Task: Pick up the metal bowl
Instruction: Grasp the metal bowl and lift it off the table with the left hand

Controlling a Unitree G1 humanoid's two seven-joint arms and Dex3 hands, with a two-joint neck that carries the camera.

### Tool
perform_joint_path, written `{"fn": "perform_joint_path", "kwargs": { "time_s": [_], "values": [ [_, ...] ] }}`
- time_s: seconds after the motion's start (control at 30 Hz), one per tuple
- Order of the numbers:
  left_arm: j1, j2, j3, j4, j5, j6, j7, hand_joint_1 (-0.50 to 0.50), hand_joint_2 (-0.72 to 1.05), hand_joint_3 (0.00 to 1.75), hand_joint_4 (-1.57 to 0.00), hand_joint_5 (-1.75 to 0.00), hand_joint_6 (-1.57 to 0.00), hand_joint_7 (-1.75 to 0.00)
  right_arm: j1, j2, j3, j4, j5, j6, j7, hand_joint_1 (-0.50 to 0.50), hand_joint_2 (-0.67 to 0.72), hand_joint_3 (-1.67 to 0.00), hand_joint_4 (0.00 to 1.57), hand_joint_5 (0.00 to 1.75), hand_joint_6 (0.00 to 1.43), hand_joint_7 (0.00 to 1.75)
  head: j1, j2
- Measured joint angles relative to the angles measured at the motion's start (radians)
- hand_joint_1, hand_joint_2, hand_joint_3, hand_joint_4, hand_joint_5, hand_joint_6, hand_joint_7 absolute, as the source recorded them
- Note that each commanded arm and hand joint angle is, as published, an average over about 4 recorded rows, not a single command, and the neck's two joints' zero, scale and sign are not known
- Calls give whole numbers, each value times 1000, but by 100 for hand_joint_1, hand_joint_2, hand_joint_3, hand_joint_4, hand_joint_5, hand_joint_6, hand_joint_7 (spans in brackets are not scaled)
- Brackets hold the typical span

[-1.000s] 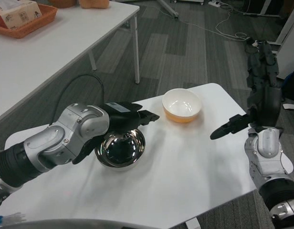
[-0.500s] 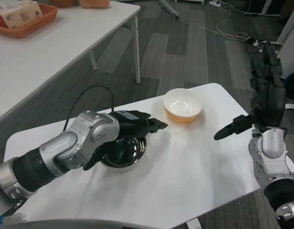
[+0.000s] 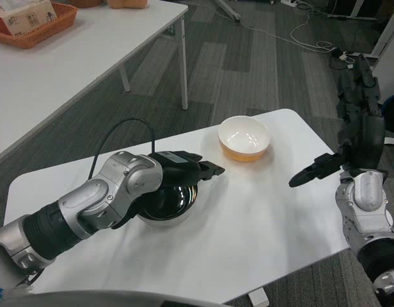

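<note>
On the white table (image 3: 261, 217), the metal bowl (image 3: 168, 203) is sitting upright near the middle, partly covered by the left hand (image 3: 184, 167). That hand is reaching over the bowl's far rim with fingers stretched forward; whether it is gripping the bowl, I cannot tell. Beyond it, an orange bowl (image 3: 244, 139) with a white inside is standing apart. At the table's right edge, the right hand (image 3: 350, 137) is hovering, fingers spread wide, holding nothing.
</note>
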Motion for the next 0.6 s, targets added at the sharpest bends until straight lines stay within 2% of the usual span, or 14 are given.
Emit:
{"fn": "perform_joint_path", "kwargs": {
  "time_s": [0.17, 0.4, 0.47, 0.53, 0.6],
  "values": [
    [8, -11, 10, 5, 1, -2, 1, -50, -64, 0, 0, 0, 0, -21, 0, -5, 10, 1, 5, 0, 0, -33, 66, 0, 0, 0, 0, 0, 3, -3],
    [16, -23, 29, 22, 4, -12, 6, -50, -64, 0, 0, 0, 0, -21, 0, -12, 13, 4, 13, 0, 0, -33, 66, 0, 0, 0, 0, 0, 9, -4],
    [17, -27, 32, 25, 4, -13, 6, -45, -64, 0, 0, 0, 0, -24, 0, -12, 13, 4, 14, 0, 0, -33, 66, 0, 0, 0, 0, 0, 10, -5],
    [17, -29, 33, 26, 4, -13, 6, -37, -64, 0, 0, -10, 0, -31, 0, -12, 13, 4, 14, 0, 0, -33, 66, 0, 0, 0, 0, 0, 11, -5],
    [18, -31, 34, 28, 4, -15, 7, -34, -64, 0, 0, -26, 0, -38, 0, -12, 13, 4, 14, 0, 0, -33, 66, 0, 0, 0, 0, 0, 12, -6]
  ]
}}
